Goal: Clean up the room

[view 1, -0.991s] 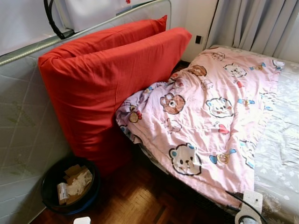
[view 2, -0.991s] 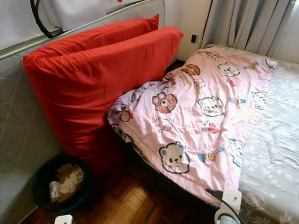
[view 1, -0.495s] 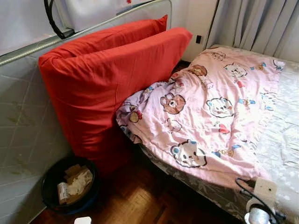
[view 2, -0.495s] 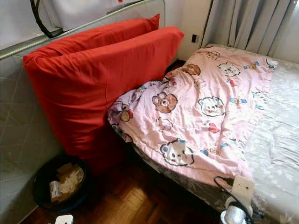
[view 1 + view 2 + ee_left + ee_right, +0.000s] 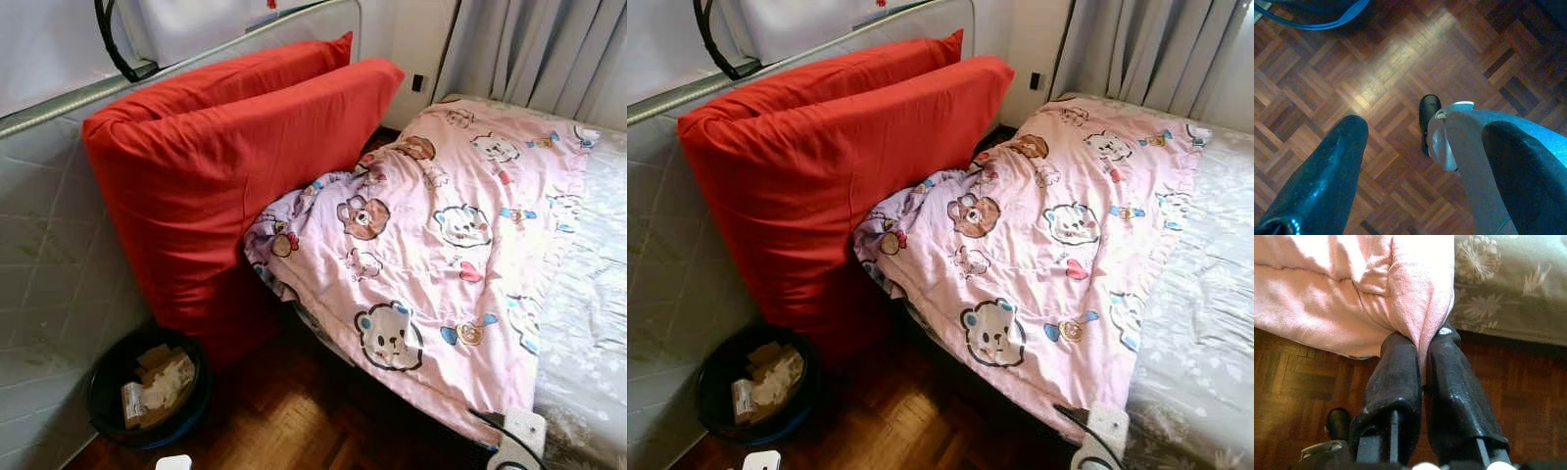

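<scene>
Parquet floor [image 5: 294, 421] beside bed edge; right pincer [image 5: 1421, 357] clamped on pink blanket [image 5: 441, 245] hem, left pincer [image 5: 1425, 142] wide.

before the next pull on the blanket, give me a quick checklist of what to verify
1. Right claw shut on the pink blanket: ok, a fold of its hem is pinched between both fingers.
2. Pinch depth: cannot tell, the fabric hides the fingertips.
3. Blanket hangs over the bed edge toward the wooden floor: not ok for a tidy bed; it probably needs drawing up onto the grey sheet.
4. Red pillows lean against the blanket's far corner: not ok, they may drag on it.
5. Left claw open above bare parquet, holding nothing: ok.
6. Black bin with paper scraps stands apart from the blanket: ok.
</scene>
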